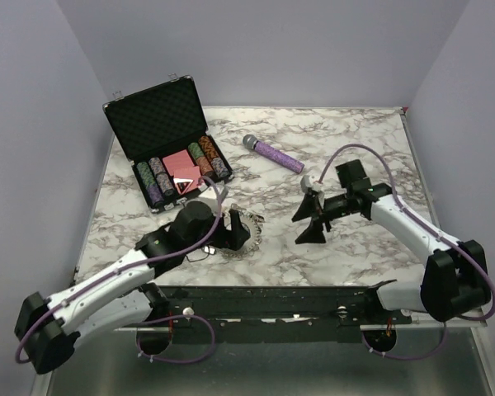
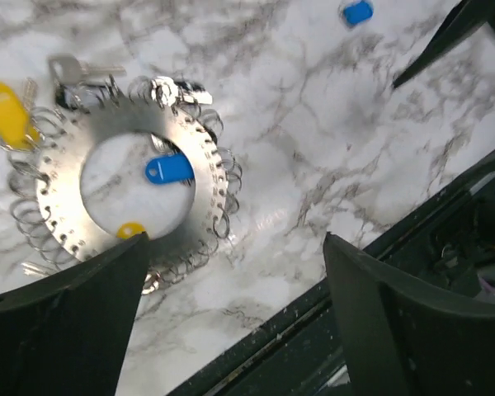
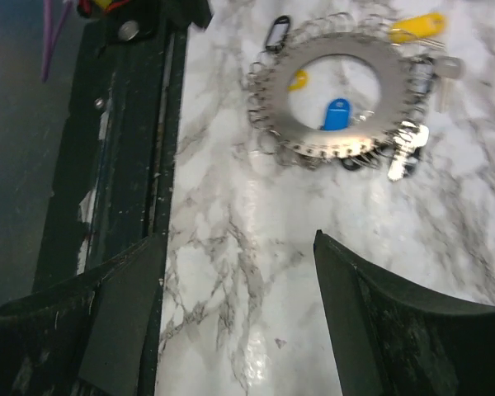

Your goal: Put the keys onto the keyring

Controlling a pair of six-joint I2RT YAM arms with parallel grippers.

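- fingers (image 2: 66, 330) of the left gripper (image 2: 238, 247): spread wide, nothing held; marble table (image 2: 313, 148) and part of the keyring show in the gap between them.
- keyring (image 2: 62, 157): flat on the table just past the tip of one left-gripper finger, which hides its near rim in the wrist view. it lies to that finger's side, partly in the gap.
- keys at the keyring: a blue-capped key (image 2: 169, 169) and a small yellow cap (image 2: 130, 229) lie inside the ring's opening. a yellow-capped key (image 2: 8, 111) and a bare grey key (image 2: 66, 70) lie at the rim farthest from that finger. whether each one is threaded on the small wire loops round the rim cannot be told.
- loose blue cap (image 2: 357, 12): on the marble well beyond the other left-gripper finger, apart from the keyring.
- right gripper (image 3: 239, 239): fingers (image 3: 396, 330) set wide, holding nothing; marble shows in the gap, and the dark edge rail (image 3: 107, 148) of the table runs beside one finger.
- keyring as seen from the right fingers: well ahead of both tips, no contact.
- purple microphone (image 1: 272, 153): on the table beyond both grippers, nearer the right one.
- open black case (image 1: 157, 107) with poker chips (image 1: 153, 177): farthest item, at the table's far corner beyond the left gripper.
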